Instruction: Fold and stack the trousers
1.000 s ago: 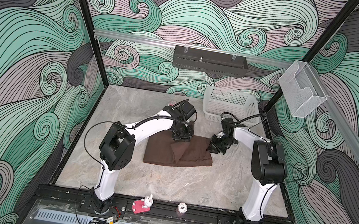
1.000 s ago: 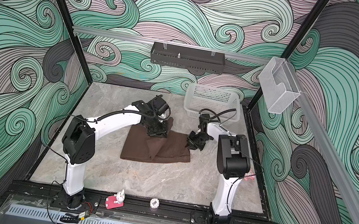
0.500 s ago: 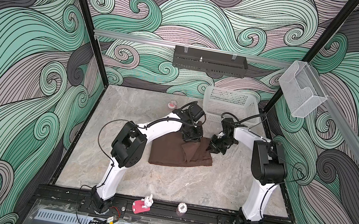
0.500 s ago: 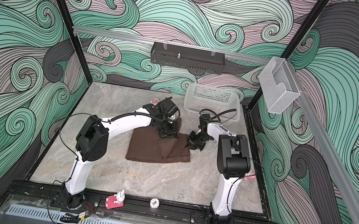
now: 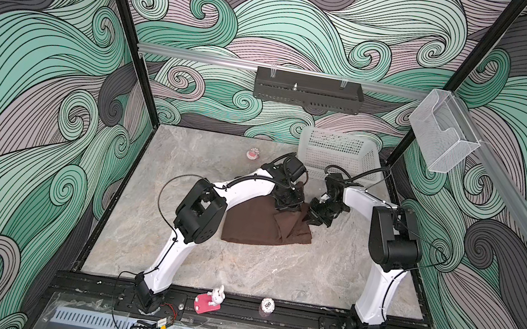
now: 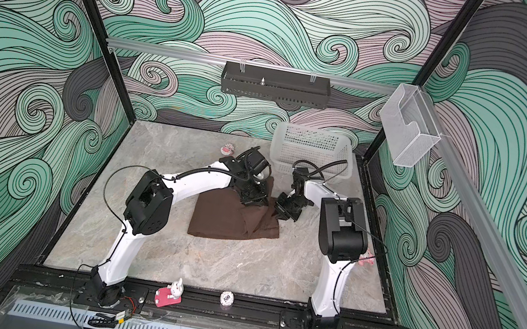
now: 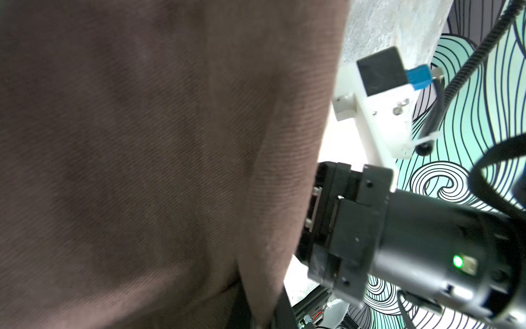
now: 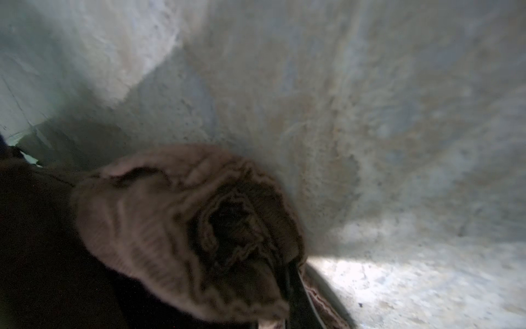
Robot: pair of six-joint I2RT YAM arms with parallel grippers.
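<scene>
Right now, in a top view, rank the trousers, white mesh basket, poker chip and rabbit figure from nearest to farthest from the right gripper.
From the right gripper:
1. trousers, their right edge at the gripper itself.
2. white mesh basket, just behind, back right.
3. poker chip, front rail, middle.
4. rabbit figure, front rail, left of the chip.
</scene>
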